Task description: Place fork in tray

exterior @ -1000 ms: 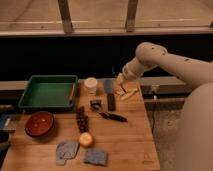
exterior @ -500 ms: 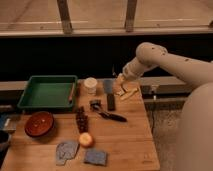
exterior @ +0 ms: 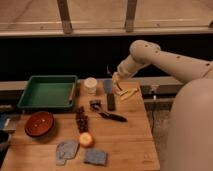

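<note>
The end effector hangs over the bench's back edge above pale wooden utensils; its grip cannot be made out. The fork shows only as a thin sliver beside it, well apart from the tray.

The robot's broad pale body fills the lower right of the view. Its single white arm stretches leftward from the body, bends at a rounded joint, and slopes down and left through the wrist. The claw hangs at the end, pointing downward, well above the far right part of the tabletop.
</note>
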### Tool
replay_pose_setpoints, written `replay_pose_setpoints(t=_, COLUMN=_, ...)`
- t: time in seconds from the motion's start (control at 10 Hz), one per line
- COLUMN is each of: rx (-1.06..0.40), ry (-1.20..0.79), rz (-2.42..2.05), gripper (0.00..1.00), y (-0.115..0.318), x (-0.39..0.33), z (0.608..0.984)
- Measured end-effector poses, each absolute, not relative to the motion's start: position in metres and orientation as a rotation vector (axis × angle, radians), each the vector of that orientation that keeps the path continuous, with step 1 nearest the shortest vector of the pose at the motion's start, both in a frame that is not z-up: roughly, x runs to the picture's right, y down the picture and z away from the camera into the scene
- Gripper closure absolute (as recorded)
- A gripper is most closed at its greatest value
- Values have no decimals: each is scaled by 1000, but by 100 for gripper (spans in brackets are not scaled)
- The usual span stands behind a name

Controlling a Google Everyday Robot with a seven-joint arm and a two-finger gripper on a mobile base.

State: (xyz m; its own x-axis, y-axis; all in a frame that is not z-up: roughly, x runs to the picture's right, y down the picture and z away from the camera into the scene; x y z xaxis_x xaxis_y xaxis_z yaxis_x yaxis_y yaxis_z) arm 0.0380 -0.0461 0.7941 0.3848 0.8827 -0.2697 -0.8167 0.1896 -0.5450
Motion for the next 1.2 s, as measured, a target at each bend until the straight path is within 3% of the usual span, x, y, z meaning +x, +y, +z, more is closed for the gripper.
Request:
replay_pose_setpoints(t=0.6, rx=-763, ry=-224, rz=961, gripper=100, y=-60, x=-117, z=804)
replay_pose_setpoints(t=1.2, rx=-900, ry=-360, rz=621, gripper=100, y=4, x=-310, z=768)
